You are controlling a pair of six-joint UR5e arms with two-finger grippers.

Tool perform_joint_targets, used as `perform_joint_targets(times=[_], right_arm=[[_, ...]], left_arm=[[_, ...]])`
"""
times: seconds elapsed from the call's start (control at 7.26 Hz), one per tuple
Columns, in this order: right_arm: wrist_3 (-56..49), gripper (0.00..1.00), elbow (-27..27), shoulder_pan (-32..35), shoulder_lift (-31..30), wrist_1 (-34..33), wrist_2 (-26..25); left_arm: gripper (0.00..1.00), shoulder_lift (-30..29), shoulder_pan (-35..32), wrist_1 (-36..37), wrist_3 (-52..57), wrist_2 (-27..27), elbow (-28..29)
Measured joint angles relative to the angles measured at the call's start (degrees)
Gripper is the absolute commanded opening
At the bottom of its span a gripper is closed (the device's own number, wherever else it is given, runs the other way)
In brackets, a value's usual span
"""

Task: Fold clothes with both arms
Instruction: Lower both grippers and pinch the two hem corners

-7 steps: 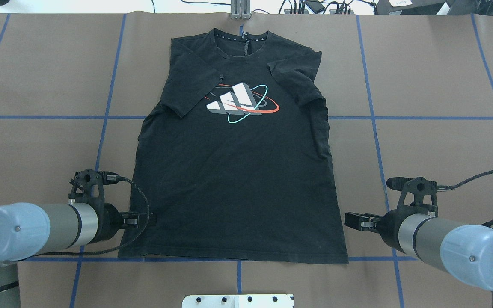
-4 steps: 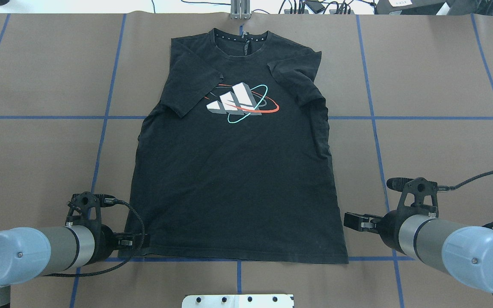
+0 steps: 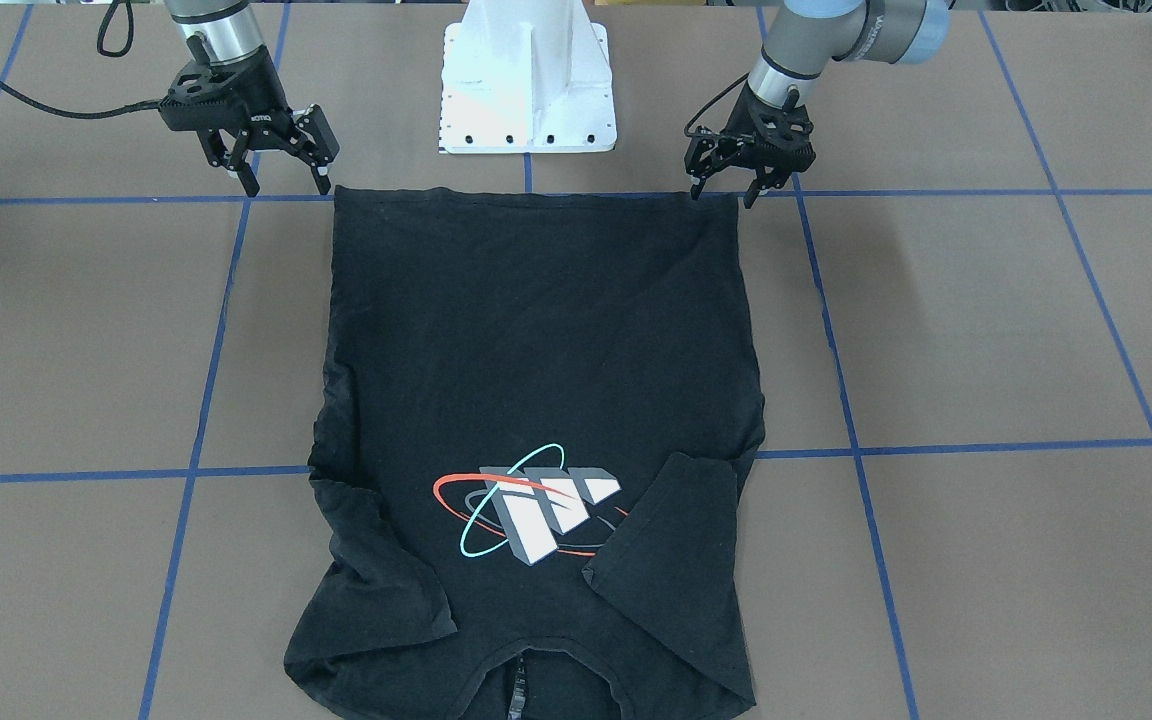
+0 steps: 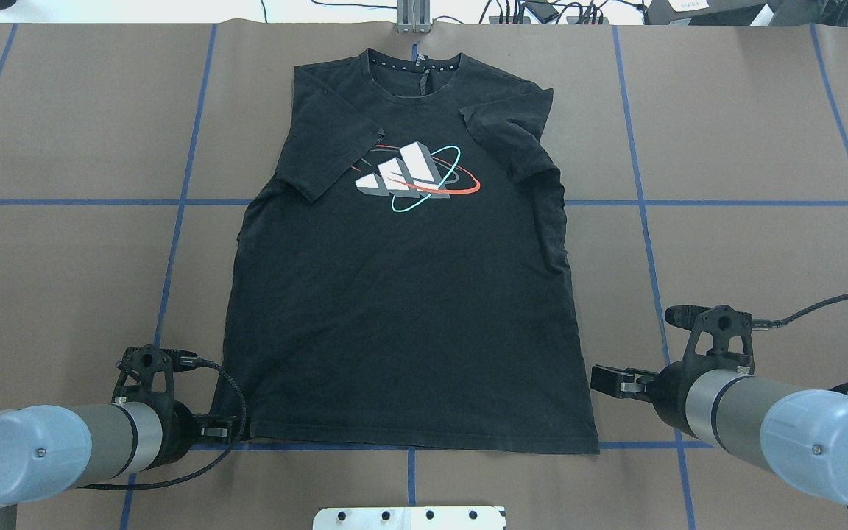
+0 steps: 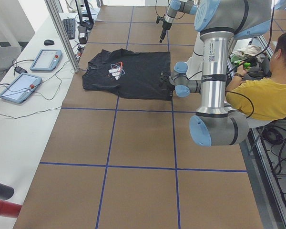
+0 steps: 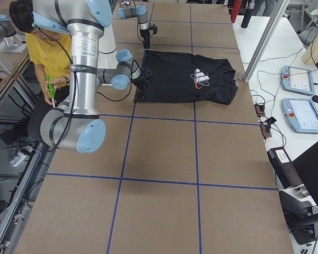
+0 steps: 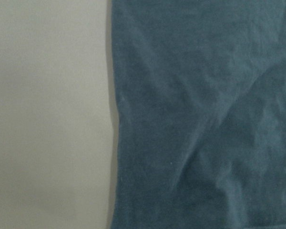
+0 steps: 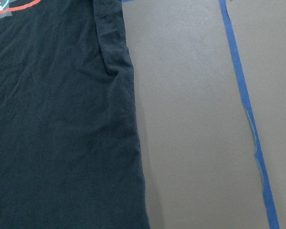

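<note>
Both sets of jaws are spread wide, pinching nothing! The brown bench point(image 4: 748, 110) carries the black T-shirt point(image 4: 402, 316) flat at its middle, collar toward the far edge, hem toward the robot's edge, both sleeves folded in over the chest. The left arm point(image 4: 100, 442) has its jaws right at the hem's corner on its side, while the right arm point(image 4: 718, 408) hovers just off the other corner, jaws clear of the cloth. The red-and-teal ringed graphic point(image 4: 413, 177) faces up.

Robotics lab. Indicators: paper-covered worktop point(image 4: 63, 110) marked with a blue tape grid point(image 4: 63, 202); white pedestal point(image 3: 528, 80) at its edge; teach pendants point(image 5: 45, 59) and keyboard point(image 5: 69, 27) on a side bench point(image 5: 9, 133); seated person point(image 5: 271, 95) alongside.
</note>
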Motion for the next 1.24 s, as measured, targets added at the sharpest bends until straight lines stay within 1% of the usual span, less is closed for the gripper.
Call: perform_joint_targets(times=[0.14, 0.83, 0.96, 1.1, 1.24], right_arm=[[0.0, 1.00, 0.0, 0.0, 0.0, 0.0, 0.0], [0.0, 1.00, 0.0, 0.0, 0.0, 0.0, 0.0], [0.0, 1.00, 0.0, 0.0, 0.0, 0.0, 0.0], [0.0, 1.00, 0.1, 0.0, 0.0, 0.0, 0.0], [0.0, 1.00, 0.0, 0.0, -0.1, 0.0, 0.0]], left_arm=[[0.70, 0.1, 0.6, 0.0, -0.6, 0.0, 0.2], [0.56, 1.2, 1.6, 0.1, -1.2, 0.1, 0.6], [0.46, 1.2, 1.6, 0.1, -1.2, 0.1, 0.8], [0.28, 1.2, 1.6, 0.1, -1.2, 0.1, 1.0], [0.05, 1.3, 1.6, 0.1, -1.2, 0.1, 1.0]])
